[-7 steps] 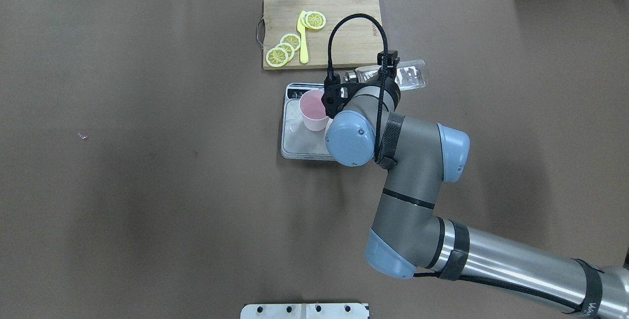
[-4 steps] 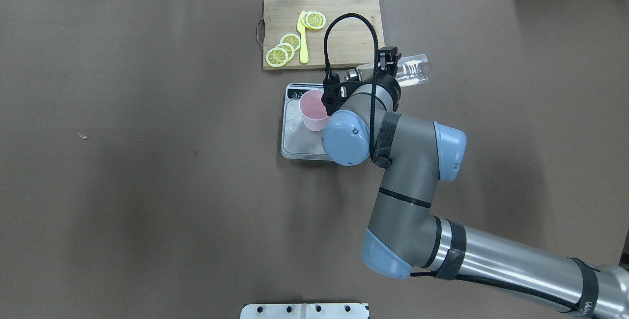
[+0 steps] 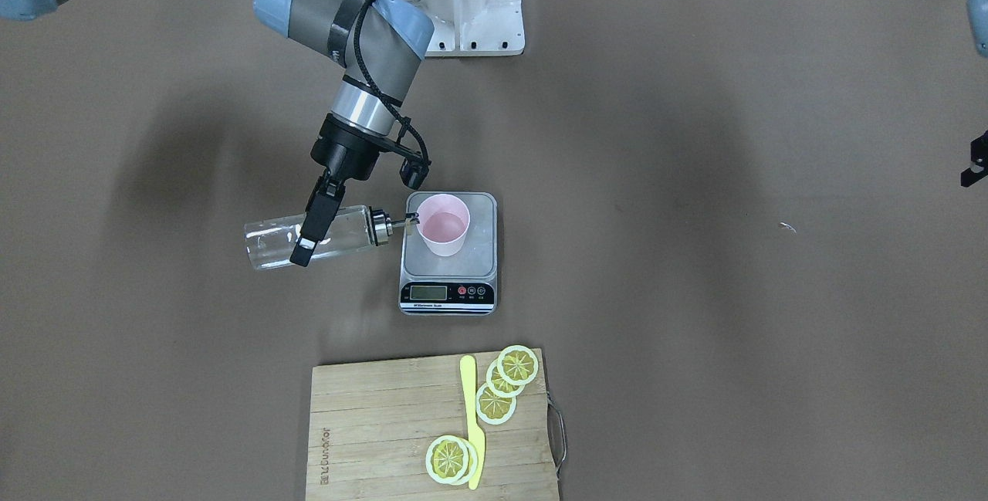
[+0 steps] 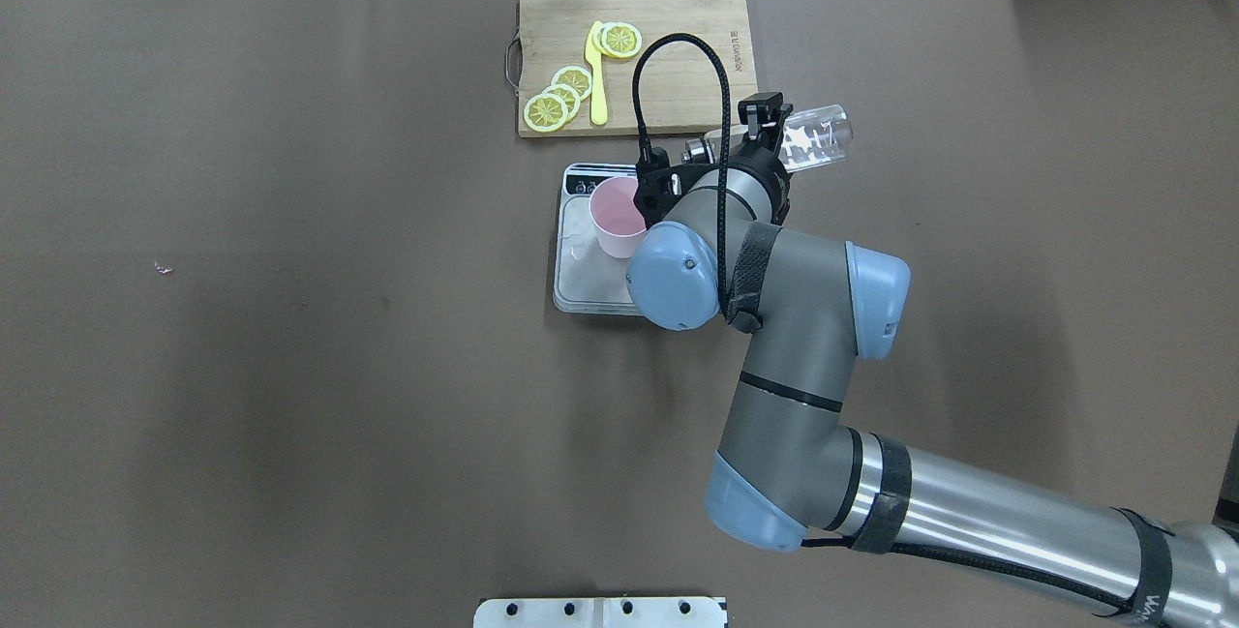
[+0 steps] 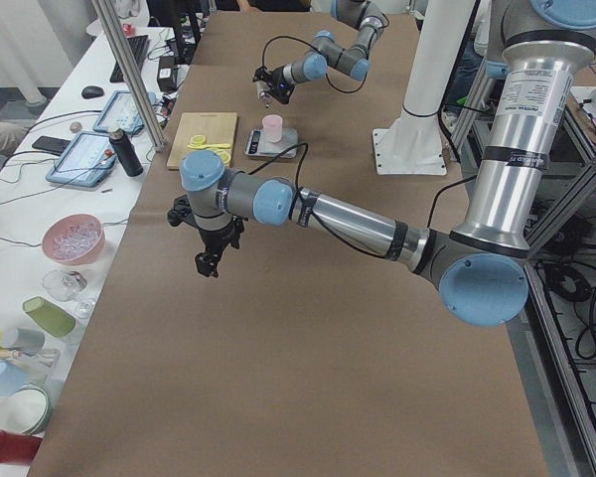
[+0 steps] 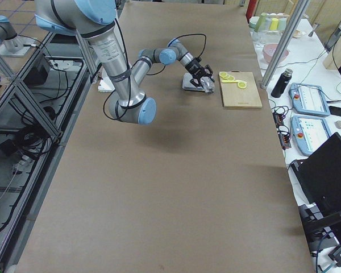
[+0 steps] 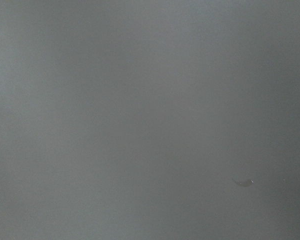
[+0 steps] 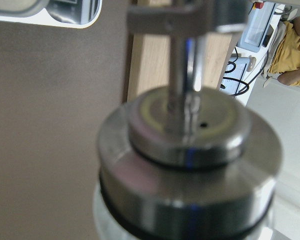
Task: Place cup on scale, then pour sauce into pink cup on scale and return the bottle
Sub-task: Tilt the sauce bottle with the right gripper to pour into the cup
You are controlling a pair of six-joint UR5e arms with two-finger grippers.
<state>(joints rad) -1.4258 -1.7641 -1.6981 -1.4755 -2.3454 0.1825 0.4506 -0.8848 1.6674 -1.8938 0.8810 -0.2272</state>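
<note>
The pink cup (image 3: 442,227) stands upright on the scale (image 3: 482,254), toward its back left part in the front view. My right gripper (image 3: 305,242) is shut on the clear glass bottle (image 3: 347,229), held almost level above the table beside the scale. The silver spout reaches the cup's rim. The cup (image 4: 616,212), scale (image 4: 581,280) and bottle (image 4: 818,139) also show in the overhead view. The right wrist view is filled by the bottle's metal collar (image 8: 190,165). My left gripper (image 5: 209,260) hangs over bare table far off; I cannot tell whether it is open or shut.
A wooden cutting board (image 3: 386,424) with lemon slices (image 3: 517,364) and a yellow knife (image 3: 471,408) lies just beyond the scale. The white robot mount (image 3: 463,7) stands at the robot's side of the table. A small speck (image 4: 162,267) lies far left.
The right wrist has turned a little, the bottle's base end has swung away from the robot, and the arm's elbow has shifted left. The cup and scale have not moved.
</note>
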